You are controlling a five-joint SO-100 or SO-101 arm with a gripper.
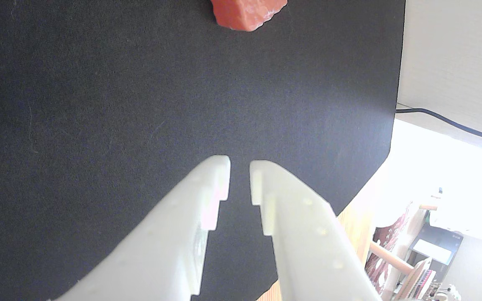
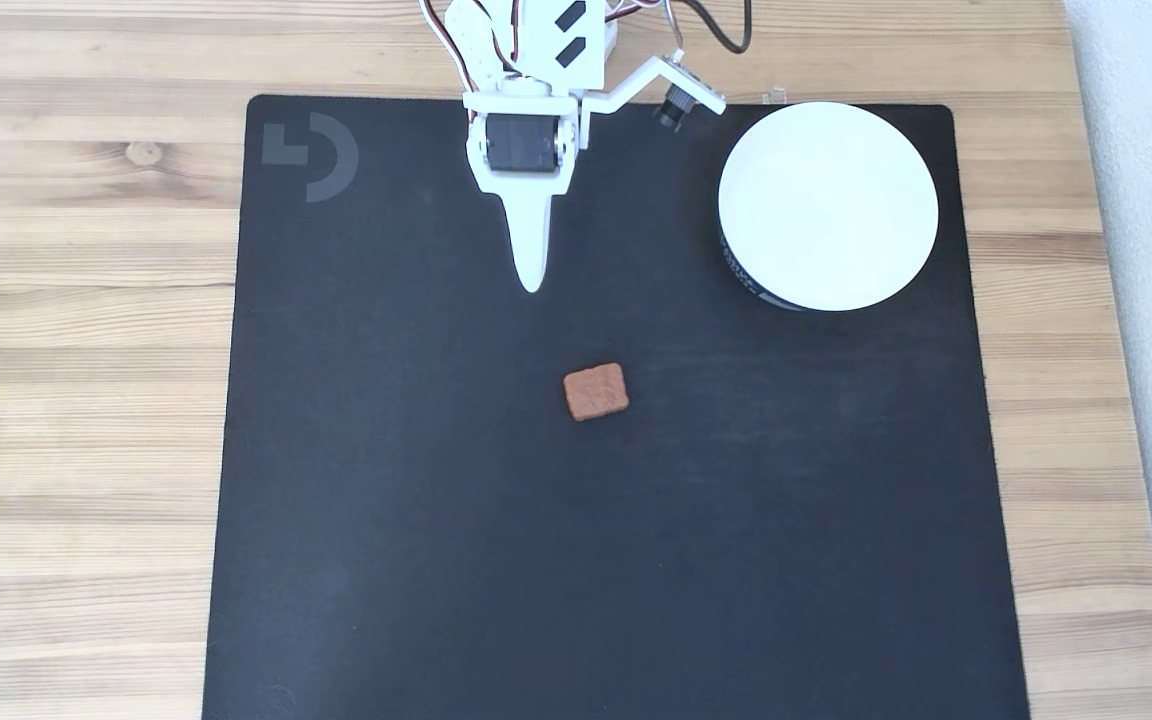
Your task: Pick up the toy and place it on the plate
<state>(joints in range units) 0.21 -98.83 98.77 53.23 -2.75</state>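
The toy (image 2: 596, 391), a small reddish-brown rough block, lies flat near the middle of the black mat. In the wrist view the toy (image 1: 247, 14) is cut off by the top edge, well ahead of the fingertips. My white gripper (image 2: 533, 285) hovers over the mat, above the toy in the fixed view and a short way from it. The wrist view shows the gripper (image 1: 239, 165) nearly closed, with a narrow slit between the tips and nothing in it. The plate (image 2: 828, 205), a round white dish with a dark outer side, stands at the mat's upper right corner.
The black mat (image 2: 536, 560) covers most of a wooden table (image 2: 76, 400). The arm's base and wires (image 2: 536, 40) sit at the mat's top edge. In the wrist view a dark cable (image 1: 454, 123) runs past the mat's right edge.
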